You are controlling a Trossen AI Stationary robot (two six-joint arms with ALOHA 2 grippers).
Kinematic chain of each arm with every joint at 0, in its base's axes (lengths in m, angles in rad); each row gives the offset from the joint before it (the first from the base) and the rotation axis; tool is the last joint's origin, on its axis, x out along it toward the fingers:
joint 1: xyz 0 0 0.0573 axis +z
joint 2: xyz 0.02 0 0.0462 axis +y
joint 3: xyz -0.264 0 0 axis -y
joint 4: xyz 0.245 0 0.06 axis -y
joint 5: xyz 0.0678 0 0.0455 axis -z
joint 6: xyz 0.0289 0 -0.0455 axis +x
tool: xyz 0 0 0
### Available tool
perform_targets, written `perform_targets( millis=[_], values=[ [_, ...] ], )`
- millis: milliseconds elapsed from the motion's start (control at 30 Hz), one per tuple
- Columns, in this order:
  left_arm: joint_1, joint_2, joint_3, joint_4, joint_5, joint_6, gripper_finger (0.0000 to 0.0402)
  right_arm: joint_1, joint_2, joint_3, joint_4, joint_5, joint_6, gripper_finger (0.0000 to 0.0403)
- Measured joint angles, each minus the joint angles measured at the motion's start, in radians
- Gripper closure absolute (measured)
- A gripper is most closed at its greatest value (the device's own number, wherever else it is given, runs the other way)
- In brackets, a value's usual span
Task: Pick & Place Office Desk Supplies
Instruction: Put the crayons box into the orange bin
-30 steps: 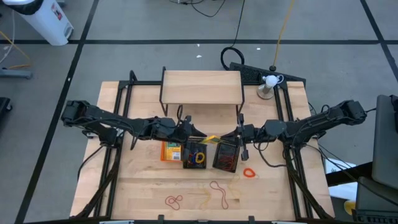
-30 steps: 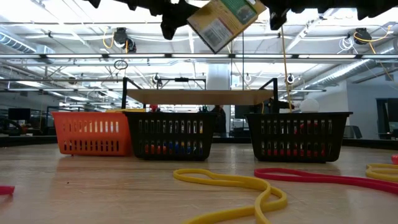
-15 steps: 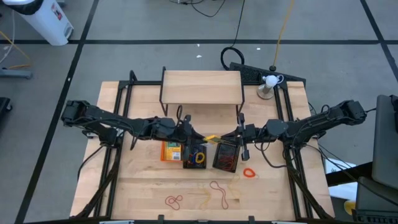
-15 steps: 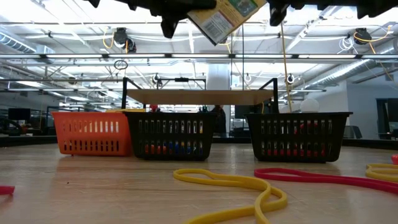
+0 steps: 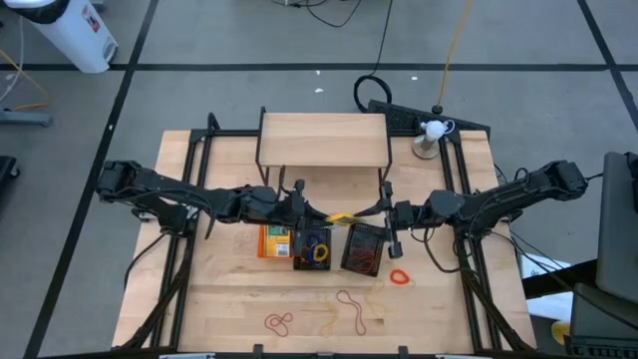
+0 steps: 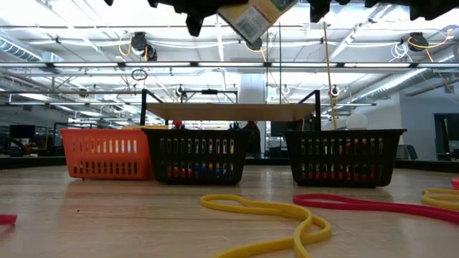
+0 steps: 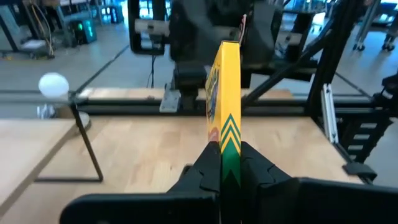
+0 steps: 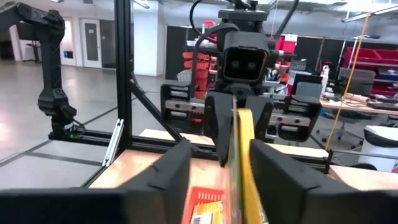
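Above the middle of the bench, over the three mesh bins (image 5: 314, 247), our left gripper (image 7: 230, 163) pinches the flat yellow-and-green cardboard pack (image 7: 225, 99); our right gripper (image 8: 214, 171) stands open around its far end. We judge a clean handover needs the right backing straight off. No lettering is legible.

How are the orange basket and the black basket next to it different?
The orange bin sits at the end of the row; the black bin stands in the middle. From above, the orange bin holds a yellow pack, the black bin coloured rubber bands. Both are mesh and upright.
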Motion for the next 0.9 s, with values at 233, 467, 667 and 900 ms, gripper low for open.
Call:
perform_targets(
  millis=[233, 467, 667, 900],
  values=[
    [-0.016, -0.039, 0.000, -0.049, -0.047, 0.030, 0.0401, 0.000, 0.000, 0.000, 0.003, 0.037, 0.002, 0.0165],
    [-0.084, -0.182, 0.000, -0.278, -0.188, -0.028, 0.0401, 0.000, -0.020, 0.000, -0.026, 0.106, -0.033, 0.0157],
    [-0.216, -0.287, 0.000, -0.504, -0.383, -0.225, 0.0401, 0.000, -0.023, 0.000, -0.041, 0.106, -0.045, 0.0169],
    [-0.398, -0.317, 0.000, -0.730, -0.617, -0.643, 0.0401, 0.000, -0.023, 0.000, -0.120, 0.106, -0.007, 0.0179]
  ],
)
